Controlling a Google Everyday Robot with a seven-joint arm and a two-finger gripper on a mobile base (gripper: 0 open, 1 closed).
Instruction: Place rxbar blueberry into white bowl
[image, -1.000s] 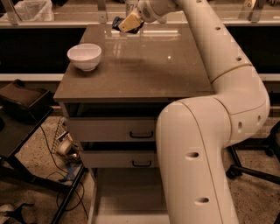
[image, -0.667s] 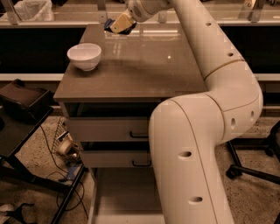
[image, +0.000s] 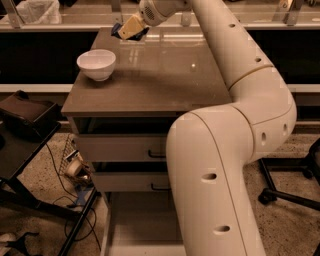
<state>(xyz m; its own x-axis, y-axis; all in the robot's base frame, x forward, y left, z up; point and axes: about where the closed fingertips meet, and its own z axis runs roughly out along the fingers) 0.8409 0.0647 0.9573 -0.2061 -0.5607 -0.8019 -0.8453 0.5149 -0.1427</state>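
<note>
The white bowl (image: 96, 63) stands upright near the left edge of the brown table (image: 165, 80). My gripper (image: 129, 29) hangs above the table's far part, up and to the right of the bowl. It is shut on the rxbar blueberry (image: 118, 30), whose dark blue wrapper pokes out at the left of the tan fingers (image: 132, 26). The bar is held in the air, apart from the bowl.
My large white arm (image: 235, 130) fills the right and front of the view. The table has two drawers (image: 120, 147) below. A black stand (image: 25, 120) and cables sit at the left; a chair base (image: 290, 190) is at the right.
My gripper has moved left with the bar, closer to the bowl. The arm's elbow has swung left too. The bowl has not moved.
</note>
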